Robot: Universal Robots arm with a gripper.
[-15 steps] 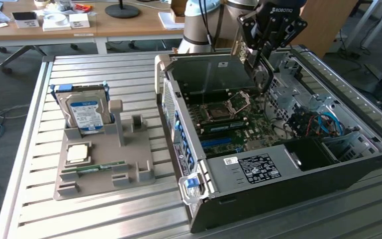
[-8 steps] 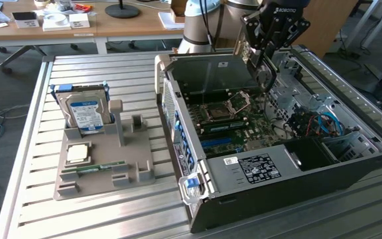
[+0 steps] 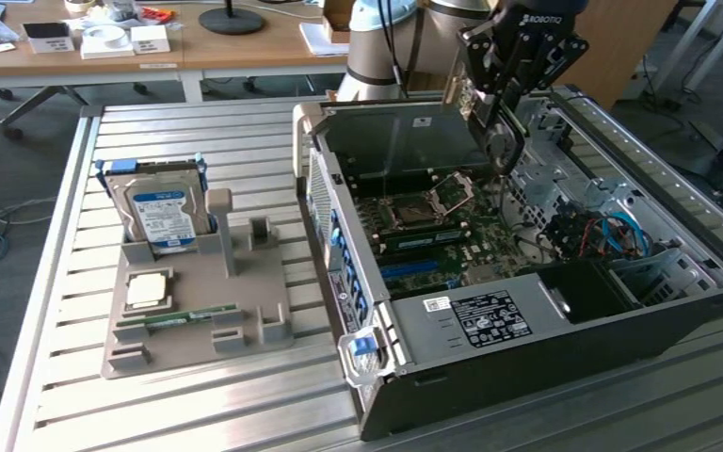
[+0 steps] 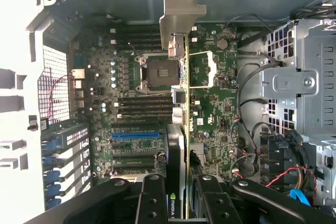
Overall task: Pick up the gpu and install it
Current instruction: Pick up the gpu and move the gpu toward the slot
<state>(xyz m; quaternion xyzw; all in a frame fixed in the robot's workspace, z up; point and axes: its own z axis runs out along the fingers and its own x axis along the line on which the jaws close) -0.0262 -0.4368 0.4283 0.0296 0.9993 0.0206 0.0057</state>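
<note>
The gpu [image 3: 503, 143] hangs edge-down over the open computer case [image 3: 663, 325], above the motherboard [image 3: 443, 235]. My gripper [image 3: 497, 105] is shut on its upper edge. In the wrist view the gpu [image 4: 182, 109] is seen edge-on, its silvery end bracket [image 4: 180, 17] pointing at the case's rear wall and its dark fan side by my fingers [image 4: 153, 199]. My gripper [image 4: 181, 205] clamps the card from both sides. The card hovers apart from the board, beside the CPU socket [image 4: 158, 72] and the blue slot [image 4: 134, 135].
A grey parts holder [image 3: 255, 325] on the slatted table carries a hard drive [image 3: 163, 215], a RAM stick [image 3: 180, 318] and a CPU [image 3: 148, 290]. A metal drive cage [image 4: 304, 85] and loose cables [image 4: 252, 124] crowd one side of the case. A wooden desk [image 3: 211, 47] stands behind.
</note>
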